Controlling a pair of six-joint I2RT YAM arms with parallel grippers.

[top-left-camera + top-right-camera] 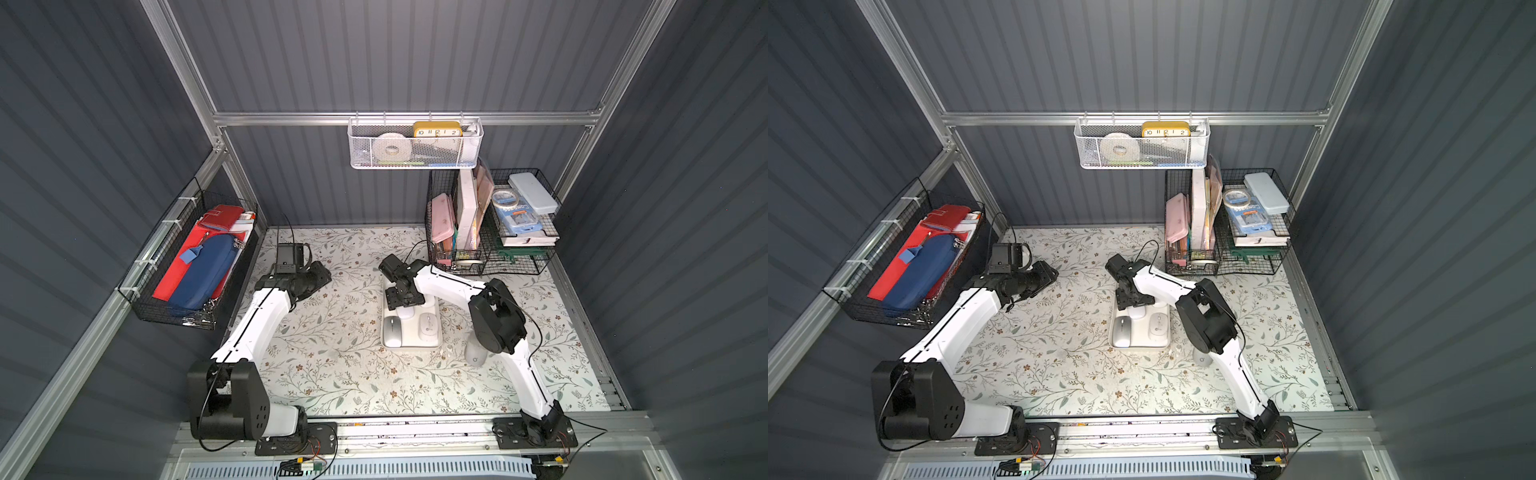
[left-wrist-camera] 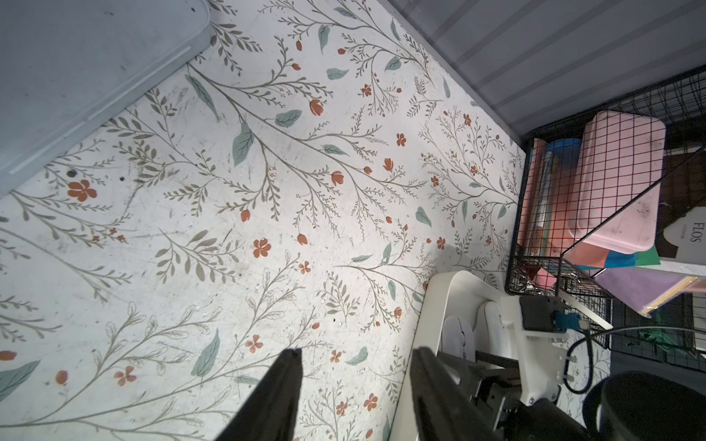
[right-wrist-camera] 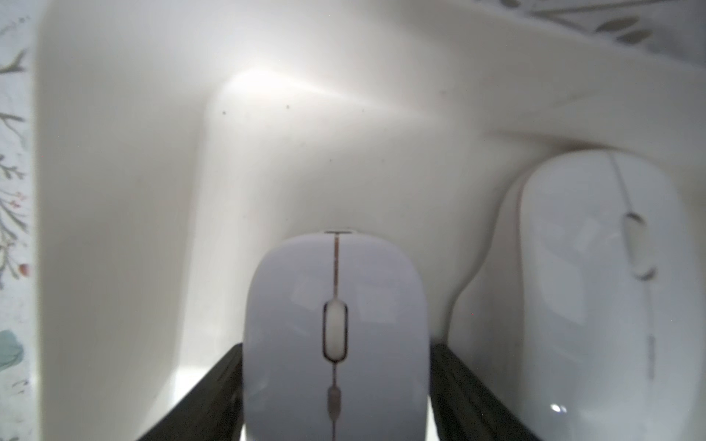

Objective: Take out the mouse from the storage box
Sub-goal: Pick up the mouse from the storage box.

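Note:
The white storage box [image 1: 415, 344] [image 1: 1142, 344] lies mid-table on the floral mat. My right gripper [image 1: 400, 300] hangs over its far half. In the right wrist view a pale lilac mouse [image 3: 290, 324] sits between the gripper's [image 3: 336, 382] two black fingers [image 3: 214, 385]. They press against its sides and the mouse rests low in the box [image 3: 114, 191]. A white mouse [image 3: 596, 286] lies beside it. A silver mouse [image 1: 392, 330] and another white one [image 1: 428, 326] fill the near half. My left gripper [image 2: 357, 355] [image 1: 321, 275] hovers open over bare mat, left of the box [image 2: 431, 305].
A grey-white mouse [image 1: 475, 353] lies on the mat right of the box, by my right arm. Black wire baskets [image 1: 490, 232] with stationery stand at the back right. Another wire basket [image 1: 187, 266] hangs on the left wall, and a white mesh basket [image 1: 415, 145] on the back rail.

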